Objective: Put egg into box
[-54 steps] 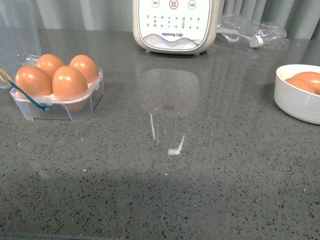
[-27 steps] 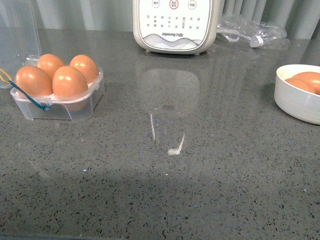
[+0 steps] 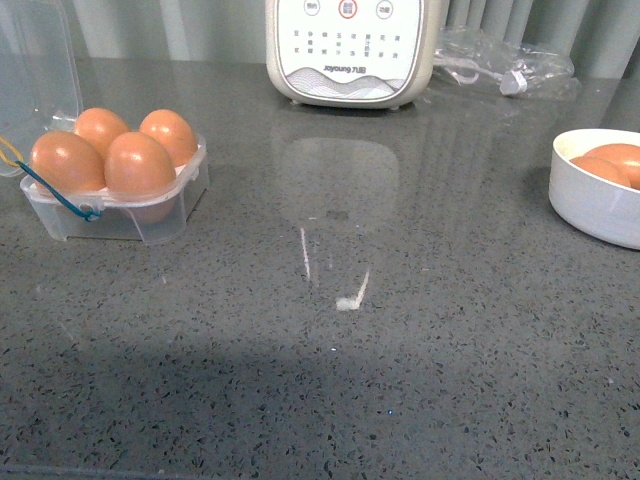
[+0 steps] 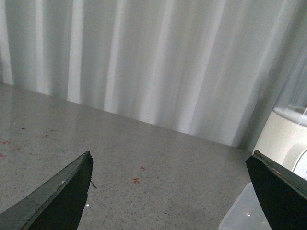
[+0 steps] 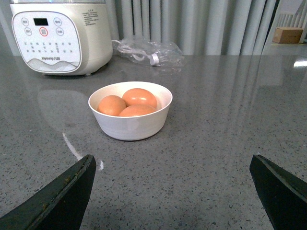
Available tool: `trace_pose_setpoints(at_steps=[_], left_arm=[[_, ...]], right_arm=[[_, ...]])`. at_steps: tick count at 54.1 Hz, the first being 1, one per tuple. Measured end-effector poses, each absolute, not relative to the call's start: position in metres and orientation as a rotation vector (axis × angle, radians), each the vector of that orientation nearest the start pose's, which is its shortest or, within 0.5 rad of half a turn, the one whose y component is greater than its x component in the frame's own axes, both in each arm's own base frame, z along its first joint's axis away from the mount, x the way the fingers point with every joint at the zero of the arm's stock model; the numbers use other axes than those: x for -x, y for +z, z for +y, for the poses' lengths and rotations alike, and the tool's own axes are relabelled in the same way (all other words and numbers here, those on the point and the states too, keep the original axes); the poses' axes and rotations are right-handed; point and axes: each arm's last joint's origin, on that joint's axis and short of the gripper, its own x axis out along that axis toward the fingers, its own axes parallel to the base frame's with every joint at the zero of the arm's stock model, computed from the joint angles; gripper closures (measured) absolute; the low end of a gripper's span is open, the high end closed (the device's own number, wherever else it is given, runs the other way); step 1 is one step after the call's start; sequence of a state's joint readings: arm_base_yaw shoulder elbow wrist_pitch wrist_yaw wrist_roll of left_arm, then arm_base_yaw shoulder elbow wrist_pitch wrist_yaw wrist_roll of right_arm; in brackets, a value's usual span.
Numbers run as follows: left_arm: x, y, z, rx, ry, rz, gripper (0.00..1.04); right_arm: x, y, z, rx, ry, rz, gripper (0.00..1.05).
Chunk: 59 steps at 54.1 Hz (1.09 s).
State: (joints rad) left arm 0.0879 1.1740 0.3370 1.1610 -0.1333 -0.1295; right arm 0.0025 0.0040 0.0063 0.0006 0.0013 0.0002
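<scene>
The clear plastic box [image 3: 150, 222] stands at the left of the grey counter with its lid [image 3: 40, 70] open behind it and a blue and yellow cord [image 3: 55, 195] at its front. Several orange-brown eggs fill its slots, such as the front one [image 3: 138, 163]. Three more eggs [image 5: 139, 98] lie in a round white bowl [image 5: 132, 127] at the right. My right gripper [image 5: 172, 160] is open and empty, low over the counter in front of the bowl. My left gripper [image 4: 170, 163] is open and empty, with a clear plastic corner [image 4: 244, 213] near one finger. Neither arm shows in the front view.
A cream kitchen appliance [image 3: 350, 50] with a button panel stands at the back centre. A crumpled clear bag with a cable [image 3: 505, 65] lies to its right. A pleated curtain [image 4: 158, 62] hangs behind the counter. The bowl also shows at the right edge of the front view [image 3: 600, 210].
</scene>
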Motion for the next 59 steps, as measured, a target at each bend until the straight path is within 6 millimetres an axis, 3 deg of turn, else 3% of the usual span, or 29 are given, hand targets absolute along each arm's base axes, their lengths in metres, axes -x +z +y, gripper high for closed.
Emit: trace_pose_setpoints(at_steps=[15,32,40,48,55,59], left_arm=[[-0.269,0.239,0.022,-0.069,0.222,-0.261,0.07],[-0.3,0.239,-0.002,-0.209,0.18,-0.107,0.07],[-0.297,0.239,-0.012,-0.239,0.117,-0.109,0.07],[-0.287,0.246,0.002,-0.122,0.174,-0.103,0.07],[-0.262,0.246,0.023,0.068,0.123,-0.017,0.07],[-0.239,0.231,0.022,0.08,-0.041,0.127,0.07]], right_arm=[[-0.098,0.165,0.0,0.0,0.002,-0.003,0.07],[-0.098,0.165,0.0,0.0,0.001,-0.003,0.07],[-0.098,0.165,0.0,0.0,0.001,-0.003,0.07],[-0.098,0.165,0.0,0.0,0.001,-0.003,0.07],[-0.098,0.165,0.0,0.0,0.002,-0.003,0.07],[-0.098,0.165,0.0,0.0,0.002,-0.003,0.07]])
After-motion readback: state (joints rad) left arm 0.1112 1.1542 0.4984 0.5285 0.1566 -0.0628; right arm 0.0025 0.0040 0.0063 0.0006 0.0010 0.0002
